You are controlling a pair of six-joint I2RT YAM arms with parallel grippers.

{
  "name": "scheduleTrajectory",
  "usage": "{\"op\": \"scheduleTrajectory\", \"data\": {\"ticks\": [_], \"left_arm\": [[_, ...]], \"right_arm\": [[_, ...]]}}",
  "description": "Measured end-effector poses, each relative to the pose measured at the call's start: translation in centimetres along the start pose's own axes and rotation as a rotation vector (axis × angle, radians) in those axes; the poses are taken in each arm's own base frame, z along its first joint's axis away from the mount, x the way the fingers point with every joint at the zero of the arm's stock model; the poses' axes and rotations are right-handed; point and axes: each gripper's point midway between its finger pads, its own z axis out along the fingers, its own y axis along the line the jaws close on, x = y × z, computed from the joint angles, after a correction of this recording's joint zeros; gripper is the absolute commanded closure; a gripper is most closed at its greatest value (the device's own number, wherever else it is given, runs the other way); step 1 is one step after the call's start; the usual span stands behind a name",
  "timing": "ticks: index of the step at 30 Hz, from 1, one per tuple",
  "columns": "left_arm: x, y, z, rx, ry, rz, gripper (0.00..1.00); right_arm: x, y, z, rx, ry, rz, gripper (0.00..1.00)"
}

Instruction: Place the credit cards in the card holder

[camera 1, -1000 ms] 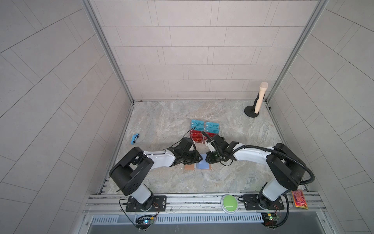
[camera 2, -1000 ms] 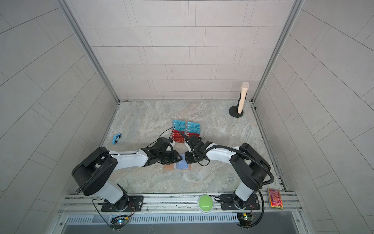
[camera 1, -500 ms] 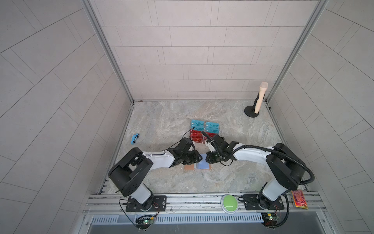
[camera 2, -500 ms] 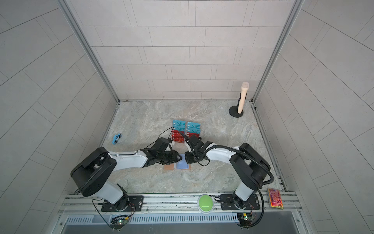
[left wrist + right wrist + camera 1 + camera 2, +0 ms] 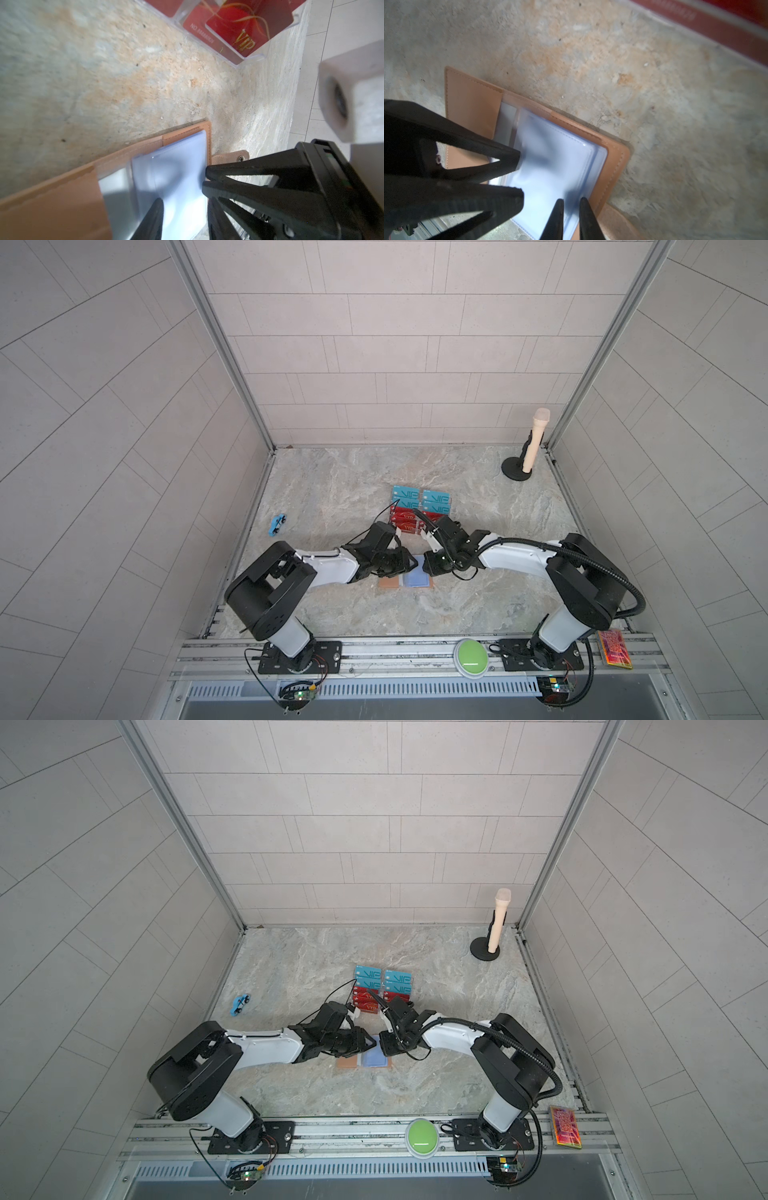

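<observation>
Hardly anything has shifted over the last second. In both top views the left gripper (image 5: 410,567) and right gripper (image 5: 426,568) remain tip to tip over the open holder (image 5: 390,582). It lies flat on the table (image 5: 374,614), nearer the robot than the cards (image 5: 435,497). Both wrists hide their fingertips and the holder's far edge in those views, along with parts of the front red cards.

The cards sit in tiers, teal at the back and red in front, and none shows in the holder. From the left wrist, one red card (image 5: 239,31) reads "VIP" inside the clear stand (image 5: 255,59). Its neighbours are cut off by the frame.

From the right wrist, the left fingers (image 5: 477,141) are spread, their tips at one side of the top blue leaf (image 5: 556,166). Blur smears the leaf around the upper tip, so whether it is being lifted is hard to make out. The right fingers (image 5: 588,220) are drawn close, leaving a thin gap at the leaf's opposite edge. I cannot tell whether they nip it. That view shows the stand only as a blurred red strip at the frame's edge.

The snap tab (image 5: 230,158) pokes out beside the holder, partly covered by the right fingers. The left gripper's own fingers are cut off in its wrist view.
</observation>
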Motion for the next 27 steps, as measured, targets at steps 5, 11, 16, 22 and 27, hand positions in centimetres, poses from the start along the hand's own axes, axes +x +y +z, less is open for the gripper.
{"op": "scheduleTrajectory", "data": {"ticks": [5, 11, 16, 22, 27], "left_arm": [[0.2, 0.0, 0.0, 0.019, -0.001, -0.014, 0.61], [0.8, 0.0, 0.0, 0.061, 0.001, -0.047, 0.61], [1.4, 0.1, -0.1, 0.100, 0.001, -0.079, 0.61], [1.6, 0.0, -0.2, 0.123, -0.001, -0.095, 0.62], [1.3, -0.5, 0.1, 0.153, -0.003, -0.104, 0.62]], "right_arm": [[0.0, 0.0, 0.0, 0.002, 0.002, 0.000, 0.82], [0.1, 0.0, 0.0, 0.004, 0.002, 0.000, 0.82], [0.1, 0.1, 0.0, 0.007, 0.002, -0.003, 0.82], [0.1, 0.1, 0.0, 0.011, 0.004, -0.006, 0.82], [0.1, 0.1, 0.0, 0.013, 0.004, -0.006, 0.82]]}}
